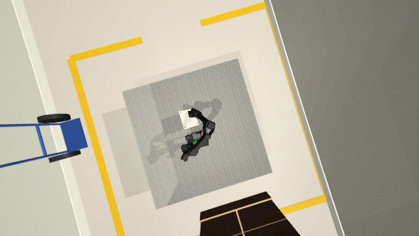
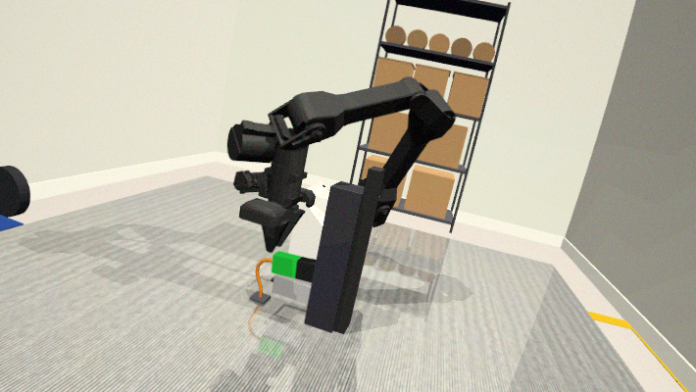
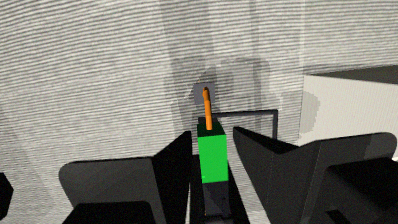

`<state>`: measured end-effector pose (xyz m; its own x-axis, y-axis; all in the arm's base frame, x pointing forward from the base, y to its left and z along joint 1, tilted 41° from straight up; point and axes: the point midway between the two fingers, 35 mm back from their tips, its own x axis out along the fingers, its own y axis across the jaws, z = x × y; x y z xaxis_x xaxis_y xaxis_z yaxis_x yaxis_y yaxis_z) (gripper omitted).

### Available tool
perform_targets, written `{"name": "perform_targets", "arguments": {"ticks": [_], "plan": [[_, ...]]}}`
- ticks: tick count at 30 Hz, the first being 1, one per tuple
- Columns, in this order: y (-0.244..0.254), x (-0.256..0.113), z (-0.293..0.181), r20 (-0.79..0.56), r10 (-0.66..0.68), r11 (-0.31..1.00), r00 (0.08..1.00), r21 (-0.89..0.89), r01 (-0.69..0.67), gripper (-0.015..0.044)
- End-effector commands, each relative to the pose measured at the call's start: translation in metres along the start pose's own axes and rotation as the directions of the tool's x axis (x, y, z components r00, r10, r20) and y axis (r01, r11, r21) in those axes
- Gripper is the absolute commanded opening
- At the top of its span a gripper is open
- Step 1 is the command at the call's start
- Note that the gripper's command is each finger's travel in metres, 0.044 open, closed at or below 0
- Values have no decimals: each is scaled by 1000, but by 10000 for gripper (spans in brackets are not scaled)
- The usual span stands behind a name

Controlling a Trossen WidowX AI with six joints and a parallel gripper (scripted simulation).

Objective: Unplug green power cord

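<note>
The green plug (image 1: 195,142) (image 2: 284,264) (image 3: 213,157) lies level, with an orange cord (image 2: 259,279) (image 3: 207,110) curving down from its outer end to a small dark plate (image 2: 260,298). A black part (image 2: 306,269) (image 3: 216,195) continues from its other end and passes behind a tall dark block (image 2: 330,255). The power strip is hard to make out there; how far the plug sits in it cannot be told. My gripper (image 2: 271,249) (image 3: 212,134) is open and empty. Its fingertips are just above the plug, apart on either side in the wrist view, with gaps.
A pale grey box (image 2: 290,288) is beneath the plug. A white block (image 2: 304,240) (image 3: 345,107) stands behind, at the right in the wrist view. A thin dark frame (image 3: 276,125) lies beside the cord. A shelf rack (image 2: 436,55) and a blue hand truck (image 1: 74,134) are farther off.
</note>
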<state>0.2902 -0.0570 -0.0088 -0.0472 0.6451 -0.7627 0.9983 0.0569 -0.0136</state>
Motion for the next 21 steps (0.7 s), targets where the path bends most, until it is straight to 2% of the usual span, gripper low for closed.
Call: {"name": "perform_targets", "arguments": {"ticks": [1, 21], "plan": [[-1, 1, -7, -5, -2, 1000, 1000, 4, 2, 160], [-2, 13, -20, -7, -2, 1000, 1000, 4, 2, 160]]}}
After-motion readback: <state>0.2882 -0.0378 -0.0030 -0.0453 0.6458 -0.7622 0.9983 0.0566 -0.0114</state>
